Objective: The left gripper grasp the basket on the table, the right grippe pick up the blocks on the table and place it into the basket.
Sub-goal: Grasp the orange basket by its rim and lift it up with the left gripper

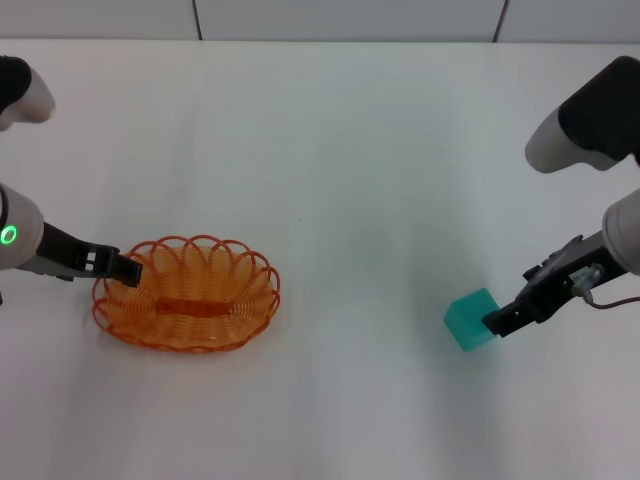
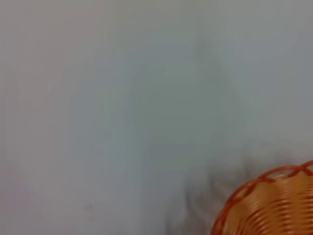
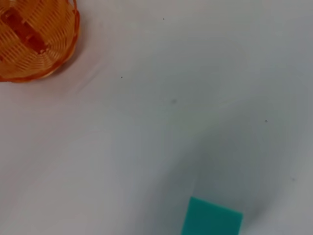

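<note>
The orange wire basket (image 1: 187,295) sits on the white table (image 1: 340,160) at the left; part of its rim shows in the left wrist view (image 2: 274,205) and the right wrist view (image 3: 34,39). My left gripper (image 1: 130,268) reaches in from the left, its slim black jaw open above the basket's left rim. The teal-green block (image 1: 472,320) lies at the right, also seen in the right wrist view (image 3: 211,219). My right gripper (image 1: 503,322) is above the table at the block's right side, not touching it. The basket holds nothing.
The table's far edge (image 1: 320,40) runs along the back, with a tiled wall behind it. Bare tabletop lies between the basket and the block. The right arm's upper housing (image 1: 590,120) hangs over the right rear.
</note>
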Controlling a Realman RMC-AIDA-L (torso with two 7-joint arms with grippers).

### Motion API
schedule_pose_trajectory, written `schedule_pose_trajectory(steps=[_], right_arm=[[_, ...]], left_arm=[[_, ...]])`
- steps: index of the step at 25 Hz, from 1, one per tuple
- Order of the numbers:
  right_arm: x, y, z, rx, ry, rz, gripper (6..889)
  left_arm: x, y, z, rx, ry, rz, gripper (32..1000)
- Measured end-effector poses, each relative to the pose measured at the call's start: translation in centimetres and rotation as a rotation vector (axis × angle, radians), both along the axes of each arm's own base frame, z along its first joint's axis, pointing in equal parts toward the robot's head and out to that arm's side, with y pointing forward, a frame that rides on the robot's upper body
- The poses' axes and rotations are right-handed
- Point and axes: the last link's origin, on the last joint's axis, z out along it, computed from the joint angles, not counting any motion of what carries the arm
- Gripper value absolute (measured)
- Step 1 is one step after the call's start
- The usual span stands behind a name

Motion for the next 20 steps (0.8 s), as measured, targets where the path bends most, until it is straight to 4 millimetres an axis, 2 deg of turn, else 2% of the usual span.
schedule_pose_trajectory(steps=[10,20], right_arm=[[0.0,0.0,-0.1,-0.006,0.001,0.008,860],[-0.4,-0.1,-0.3,-0.022,0.039,0.013,860]], left_arm=[[-2.4,0.5,-1.7,-0.017,0.009,0.042,787],[-2.4,0.7,-2.1,-0.024,0.009,0.037,779]])
